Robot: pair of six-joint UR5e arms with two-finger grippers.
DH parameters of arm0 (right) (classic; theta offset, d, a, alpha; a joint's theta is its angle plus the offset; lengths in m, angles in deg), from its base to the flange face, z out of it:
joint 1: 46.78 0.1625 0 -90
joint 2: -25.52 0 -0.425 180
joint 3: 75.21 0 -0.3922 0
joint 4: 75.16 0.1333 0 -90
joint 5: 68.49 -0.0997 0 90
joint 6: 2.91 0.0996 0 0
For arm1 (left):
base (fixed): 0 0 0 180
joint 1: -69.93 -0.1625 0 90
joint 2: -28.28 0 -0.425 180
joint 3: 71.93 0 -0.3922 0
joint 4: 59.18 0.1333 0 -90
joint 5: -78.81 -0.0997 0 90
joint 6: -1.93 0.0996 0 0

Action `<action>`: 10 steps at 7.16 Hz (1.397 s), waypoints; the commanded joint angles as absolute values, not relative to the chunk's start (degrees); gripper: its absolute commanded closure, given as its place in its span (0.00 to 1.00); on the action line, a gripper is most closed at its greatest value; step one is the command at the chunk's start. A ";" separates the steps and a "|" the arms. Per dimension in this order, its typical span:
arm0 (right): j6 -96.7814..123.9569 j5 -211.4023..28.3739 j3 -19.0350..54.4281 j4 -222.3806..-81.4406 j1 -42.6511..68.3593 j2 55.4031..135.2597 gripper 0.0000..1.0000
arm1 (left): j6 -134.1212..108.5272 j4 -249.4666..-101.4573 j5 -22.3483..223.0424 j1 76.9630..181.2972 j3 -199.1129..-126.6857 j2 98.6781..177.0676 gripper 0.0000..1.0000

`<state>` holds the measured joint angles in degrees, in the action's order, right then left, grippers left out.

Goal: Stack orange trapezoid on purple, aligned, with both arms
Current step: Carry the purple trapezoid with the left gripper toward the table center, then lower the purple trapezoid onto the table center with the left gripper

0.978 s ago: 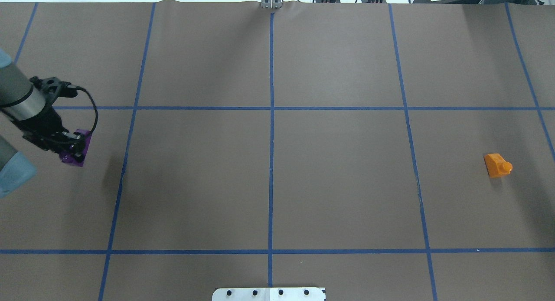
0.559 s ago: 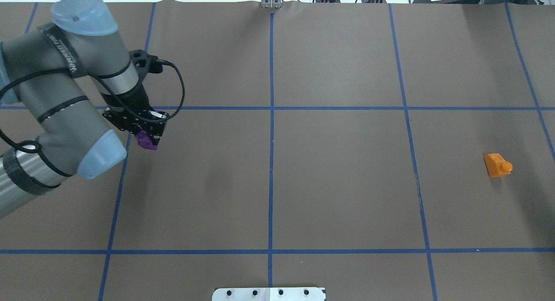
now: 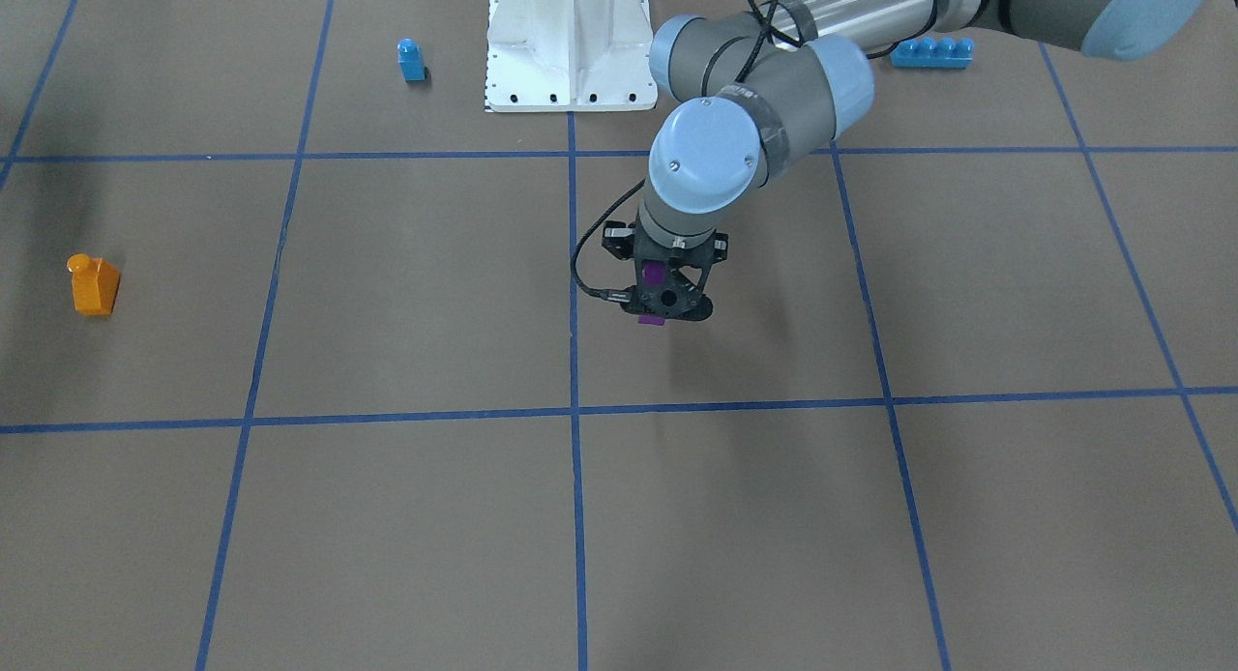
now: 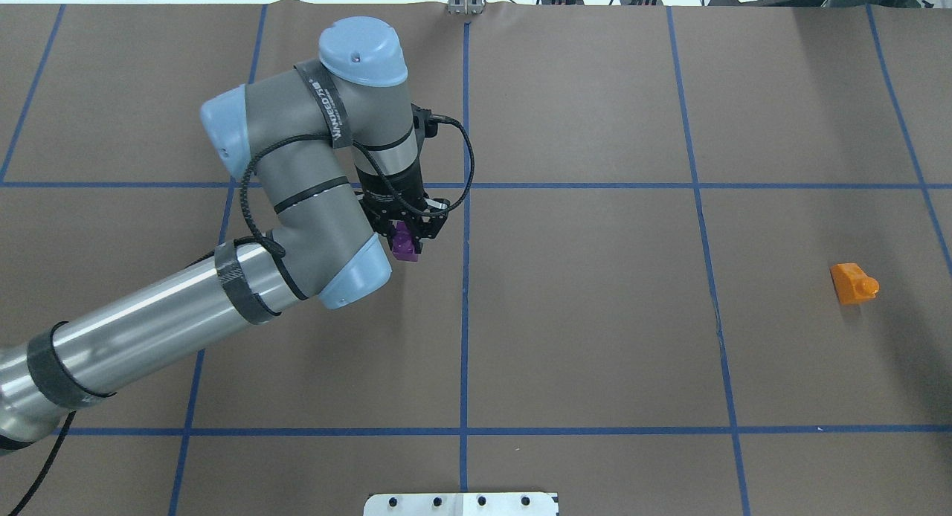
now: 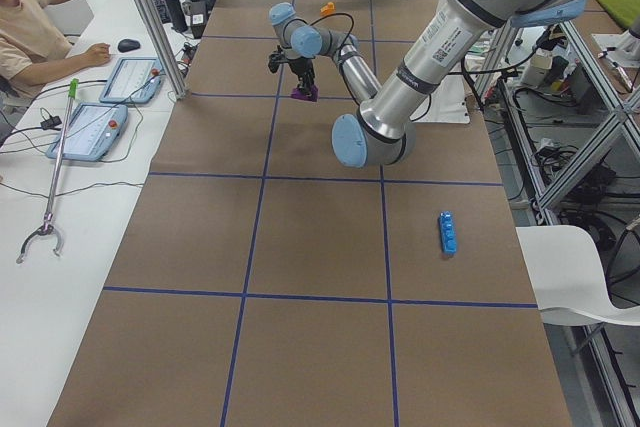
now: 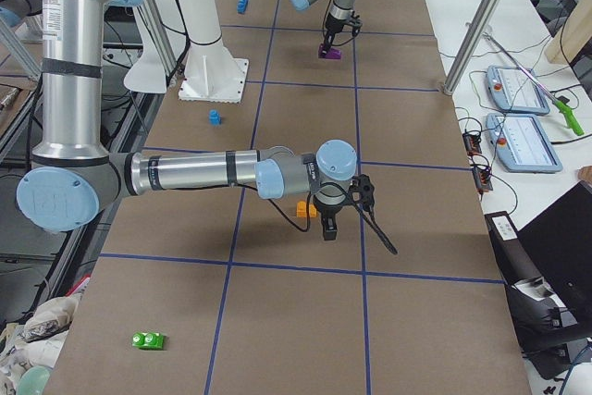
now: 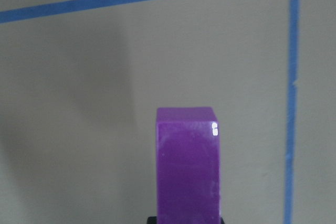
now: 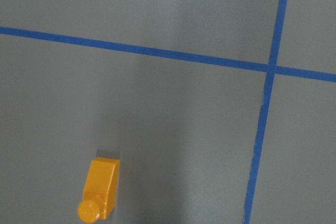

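Here the left gripper (image 4: 409, 233) pinches the purple block (image 4: 405, 246) just left of the overhead frame's centre, over the brown table (image 4: 595, 315); the orange trapezoid (image 4: 852, 282) sits at far right (the right gripper (image 6: 329, 228) hangs near it, whether spread or closed I cannot tell).

purple block (image 7: 186, 166), clamped in left tool (image 4: 407, 235): smooth glossy plastic, small white glint at one edge | left tool: matt black | left arm (image 4: 297, 204) behind tool: matt grey shell, smooth pale-blue caps, shiny brushed-metal tube | orange trapezoid (image 8: 100, 195), well apart from tool: glossy plastic | bench (image 4: 595, 315) under tool: matt brown paper, blue tape lines (image 4: 465, 337)
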<state>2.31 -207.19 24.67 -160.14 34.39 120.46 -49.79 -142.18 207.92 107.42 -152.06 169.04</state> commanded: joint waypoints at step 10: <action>2.45 -207.89 24.46 -158.40 34.35 120.45 0.00 | -61.96 -148.92 203.71 101.49 -137.15 177.34 1.00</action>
